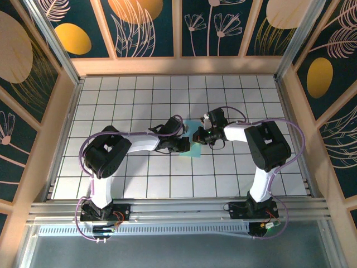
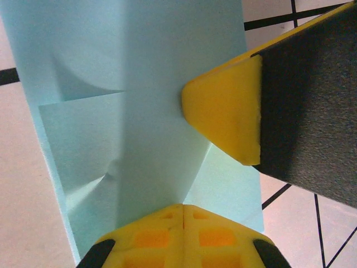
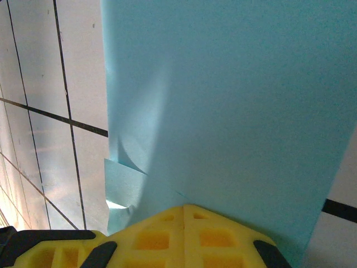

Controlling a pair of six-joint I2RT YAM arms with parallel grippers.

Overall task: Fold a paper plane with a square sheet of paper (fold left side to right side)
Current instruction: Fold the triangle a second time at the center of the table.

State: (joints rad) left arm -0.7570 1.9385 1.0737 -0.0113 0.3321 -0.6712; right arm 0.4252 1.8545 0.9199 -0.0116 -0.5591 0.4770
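The creased light-blue paper [image 1: 193, 152] is lying at the middle of the tiled surface [image 1: 139, 100]. The left end effector [image 2: 183, 209] and right end effector [image 3: 184, 207] are both fully closed, tips resting on the paper from opposite sides.

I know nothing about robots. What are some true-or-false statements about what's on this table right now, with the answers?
1. The paper is light blue. True.
2. It lies near the middle of the white tiled table. True.
3. The left pincer gapes wide open. False: its yellow fingers are pressed together.
4. The paper is a flat, uncreased sheet. False: the left wrist view shows creases and folded flaps.
5. The right pincer is shut. True.
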